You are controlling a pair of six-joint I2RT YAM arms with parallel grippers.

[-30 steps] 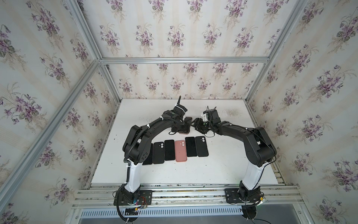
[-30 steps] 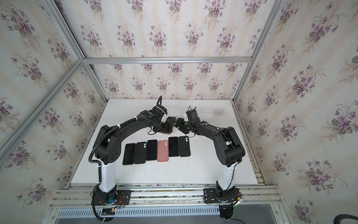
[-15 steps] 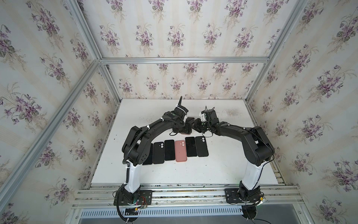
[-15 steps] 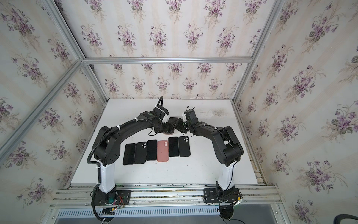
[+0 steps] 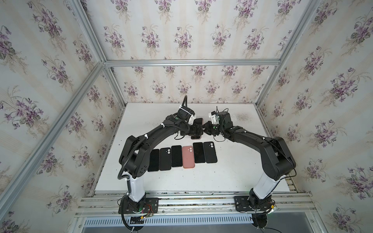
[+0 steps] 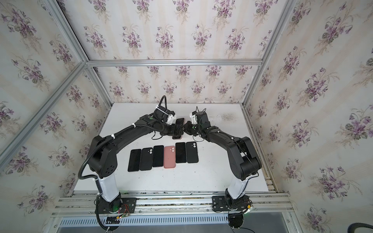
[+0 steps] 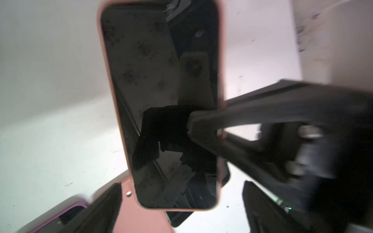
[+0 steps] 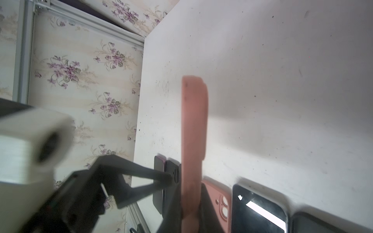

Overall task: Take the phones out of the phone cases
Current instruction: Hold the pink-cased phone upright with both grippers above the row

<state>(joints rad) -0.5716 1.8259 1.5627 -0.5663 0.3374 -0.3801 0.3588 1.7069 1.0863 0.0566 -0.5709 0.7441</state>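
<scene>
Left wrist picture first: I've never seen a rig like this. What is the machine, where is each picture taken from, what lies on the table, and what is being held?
The machine is two robot arms mounted in front of a white table, each ending in a two-fingered pincer. The two wide pictures look down on the whole scene from overhead; the two close-ups come from cameras on the arms' wrists. On the table lies a row of six phone-shaped items: three show dark screens, three show backs with camera cutouts, among them a pink back. Beyond the row, a phone in a pink case is held off the table. The right pincer is clamped on its long edge. The left pincer stands open around one end, gripping nothing.
</scene>
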